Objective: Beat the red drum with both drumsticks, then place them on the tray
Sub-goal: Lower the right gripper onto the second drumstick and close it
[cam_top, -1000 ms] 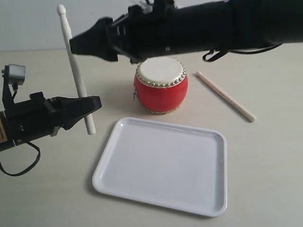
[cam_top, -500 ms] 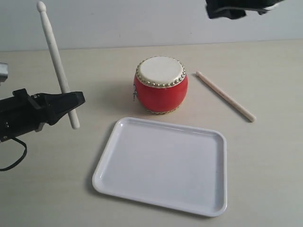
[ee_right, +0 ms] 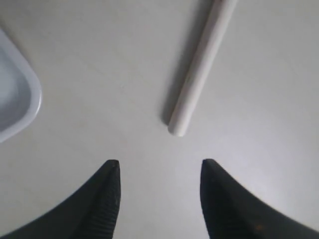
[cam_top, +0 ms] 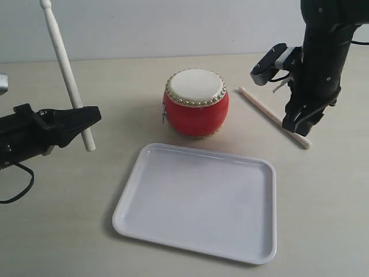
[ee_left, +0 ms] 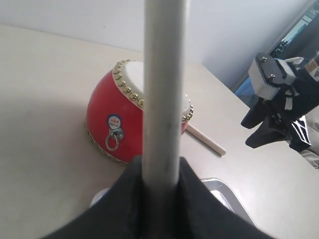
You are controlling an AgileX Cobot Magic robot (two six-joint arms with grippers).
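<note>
The red drum (cam_top: 196, 104) with its cream skin stands mid-table, just behind the white tray (cam_top: 196, 199). Left of the drum, my left gripper (cam_top: 86, 118) is shut on one drumstick (cam_top: 64, 69), which stands nearly upright with its tip high. The left wrist view shows that stick (ee_left: 163, 89) clamped between the black jaws, with the drum (ee_left: 112, 119) beyond it. The other drumstick (cam_top: 259, 105) lies on the table right of the drum. My right gripper (cam_top: 294, 124) hangs open over its near end. In the right wrist view the stick's blunt end (ee_right: 199, 69) lies just ahead of the open, empty gripper (ee_right: 159, 164).
A corner of the tray (ee_right: 15, 99) shows beside the right gripper's fingers. A black cable (cam_top: 17, 193) loops from the left arm at the table's left edge. A pale wall runs along the back of the table.
The right arm swung away from above the drum and came down at the right, over the lying drumstick. The left gripper drew back to the left with its stick.
</note>
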